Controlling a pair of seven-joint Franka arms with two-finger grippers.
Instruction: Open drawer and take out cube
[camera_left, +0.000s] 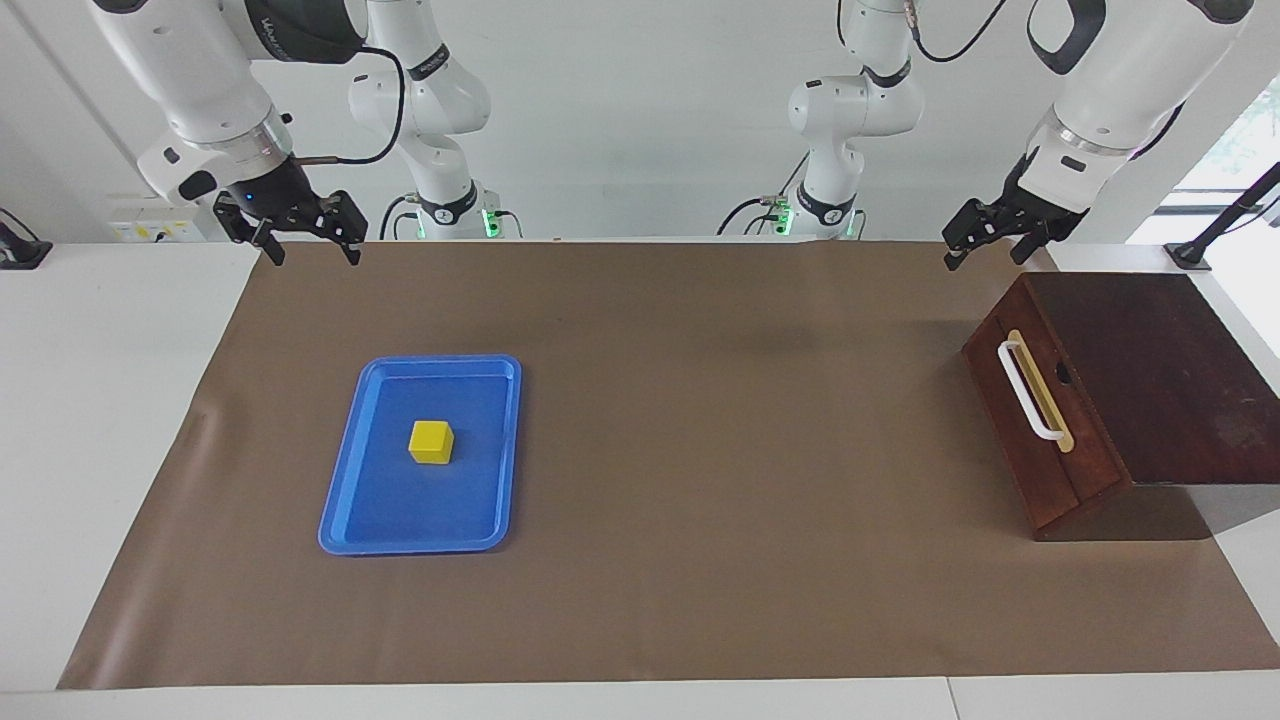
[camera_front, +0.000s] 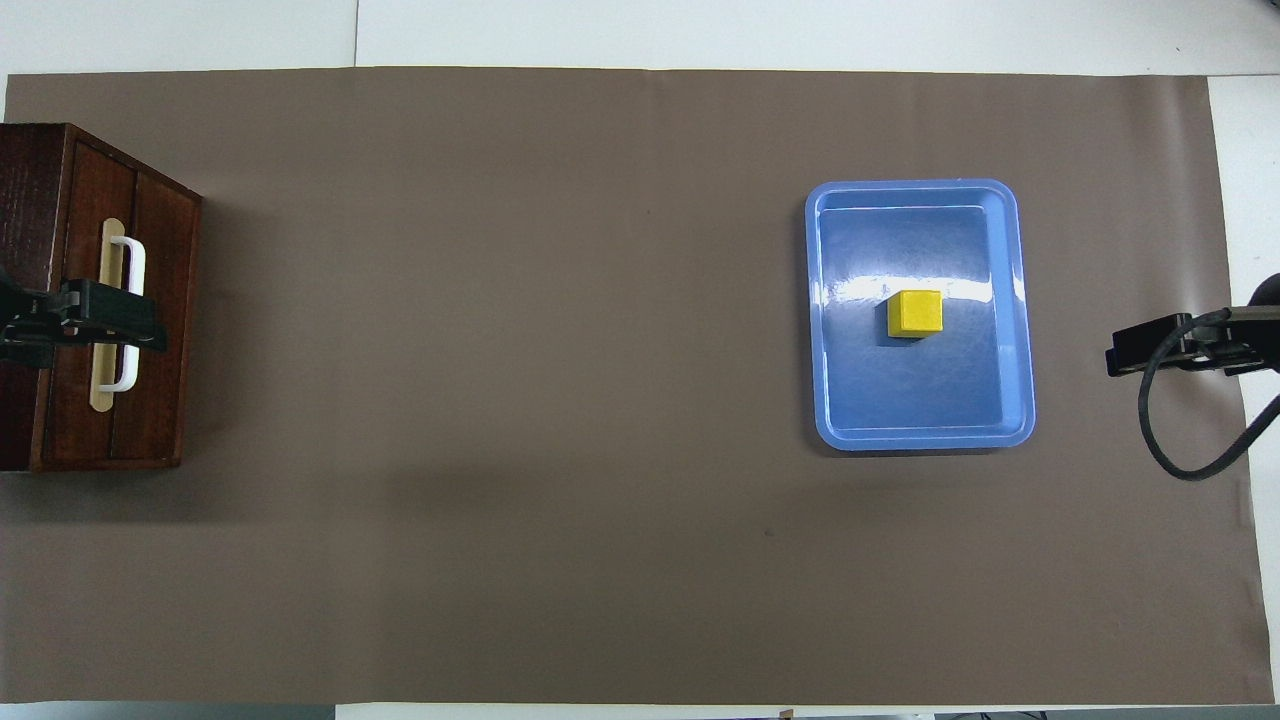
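The dark wooden drawer (camera_left: 1040, 420) is shut, its white bar handle (camera_left: 1027, 392) facing the table's middle. In the overhead view the drawer (camera_front: 155, 300) sits at the left arm's end. The yellow cube (camera_left: 431, 441) rests in the blue tray (camera_left: 425, 366), also seen from above as cube (camera_front: 915, 312) in tray (camera_front: 920, 438). My left gripper (camera_left: 984, 258) hangs open and empty, high over the mat by the drawer box's corner; from above the left gripper (camera_front: 110, 318) overlaps the handle without touching it. My right gripper (camera_left: 308, 252) is open and empty over the mat's edge.
A brown mat (camera_left: 700, 450) covers the table between tray and drawer box. The box's flat top (camera_left: 1150, 370) runs to the table's edge. From above, only the right gripper's tip (camera_front: 1150, 350) and a looped cable (camera_front: 1175, 460) show beside the tray.
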